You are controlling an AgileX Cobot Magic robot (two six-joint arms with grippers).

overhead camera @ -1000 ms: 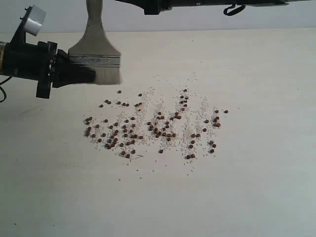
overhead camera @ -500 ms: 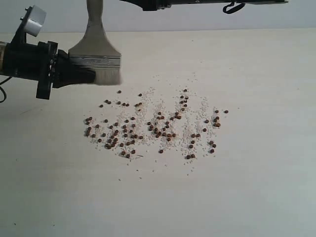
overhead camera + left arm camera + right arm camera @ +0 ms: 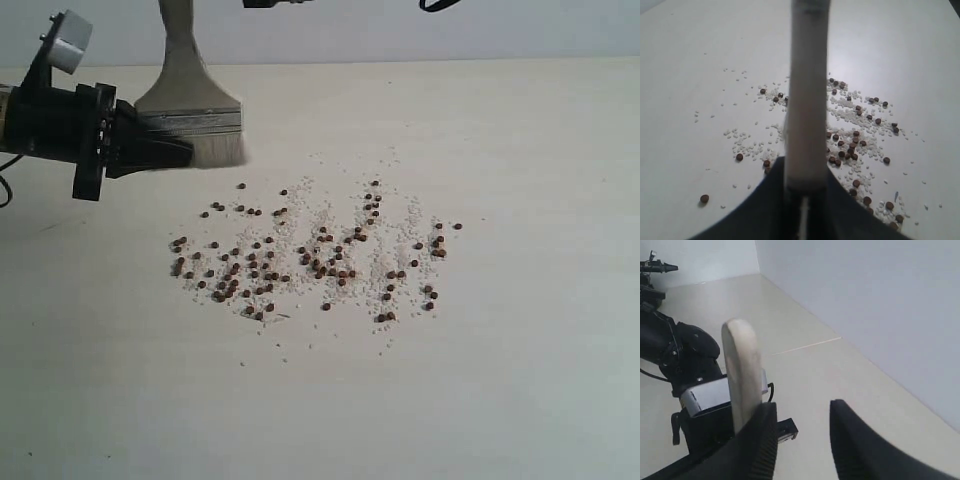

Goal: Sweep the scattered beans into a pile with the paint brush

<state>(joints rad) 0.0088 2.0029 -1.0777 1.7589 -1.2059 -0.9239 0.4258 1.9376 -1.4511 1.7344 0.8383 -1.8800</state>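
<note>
The paint brush (image 3: pixel 188 100) stands handle up, its pale bristles (image 3: pixel 218 150) low over the table behind the left end of the beans. My left gripper (image 3: pixel 172 152) is shut on it at the silver band. In the left wrist view the handle (image 3: pixel 807 100) runs edge-on out of the dark jaws of the left gripper (image 3: pixel 802 202). The beans (image 3: pixel 310 255) lie scattered among white crumbs in a wide patch, also seen as beans (image 3: pixel 850 145); no dense pile shows. My right gripper (image 3: pixel 800 435) is open, with the handle (image 3: pixel 742 375) just outside one finger.
The pale table (image 3: pixel 520 380) spreads bare around the patch. A dark part of the right arm (image 3: pixel 275 3) shows at the top edge. The left arm's black body (image 3: pixel 685 350) sits close below the right gripper. A grey wall (image 3: pixel 880 305) rises behind the table.
The right arm's dark part has slid left along the top edge. The brush handle has leaned slightly left. The beans have not moved.
</note>
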